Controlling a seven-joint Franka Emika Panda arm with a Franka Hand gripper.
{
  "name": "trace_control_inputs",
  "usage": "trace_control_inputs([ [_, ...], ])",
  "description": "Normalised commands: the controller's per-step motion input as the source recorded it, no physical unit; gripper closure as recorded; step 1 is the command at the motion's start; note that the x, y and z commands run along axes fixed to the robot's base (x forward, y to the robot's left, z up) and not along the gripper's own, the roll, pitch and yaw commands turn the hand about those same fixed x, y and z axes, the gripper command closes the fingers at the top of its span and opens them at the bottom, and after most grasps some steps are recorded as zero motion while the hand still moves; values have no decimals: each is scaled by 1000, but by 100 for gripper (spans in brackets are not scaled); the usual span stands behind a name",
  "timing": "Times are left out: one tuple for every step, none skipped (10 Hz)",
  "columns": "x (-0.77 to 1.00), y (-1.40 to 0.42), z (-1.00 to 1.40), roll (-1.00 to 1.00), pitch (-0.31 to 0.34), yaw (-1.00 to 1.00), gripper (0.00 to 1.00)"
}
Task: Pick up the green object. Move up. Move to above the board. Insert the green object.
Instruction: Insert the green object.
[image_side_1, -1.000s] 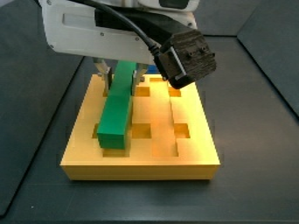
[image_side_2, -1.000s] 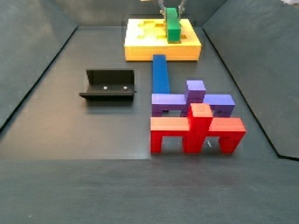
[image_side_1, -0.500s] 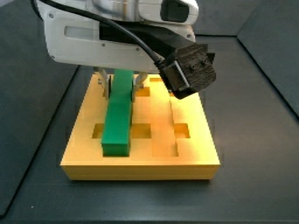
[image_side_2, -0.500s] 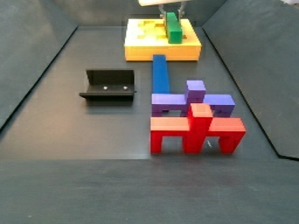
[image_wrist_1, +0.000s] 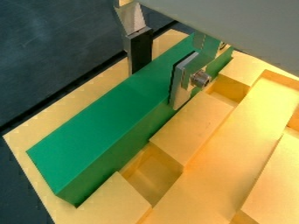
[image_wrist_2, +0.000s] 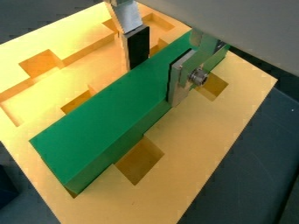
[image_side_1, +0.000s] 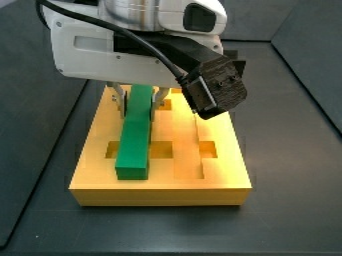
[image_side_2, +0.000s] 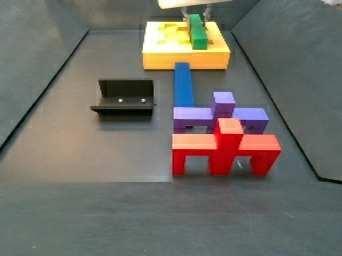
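Note:
The green object (image_side_1: 136, 130) is a long green bar lying lengthwise on the board (image_side_1: 214, 175), along the row of square holes on one side. It looks level and low in the groove. My gripper (image_side_1: 143, 95) is over the bar's middle, shut on it. In both wrist views the dark pad and the silver finger press its two long sides: gripper (image_wrist_1: 160, 77) (image_wrist_2: 158, 72), bar (image_wrist_1: 111, 131) (image_wrist_2: 105, 127), board (image_wrist_1: 246, 149) (image_wrist_2: 222, 149). In a side view the bar (image_side_2: 198, 32), the board (image_side_2: 167, 55) and the gripper (image_side_2: 195, 15) are at the far end.
A blue bar (image_side_2: 183, 82) lies on the dark floor in front of the board. The black fixture (image_side_2: 123, 97) stands left of it. A purple piece (image_side_2: 214, 112) and a red piece (image_side_2: 225, 148) stand nearer. Dark walls enclose the floor.
The gripper has come down with the green bar. The bar was tilted with its far end raised off the board; now it lies flatter and lower along the board.

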Motion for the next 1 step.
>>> trace_control_inputs([
  [0,0,0,0,0,0,100],
])
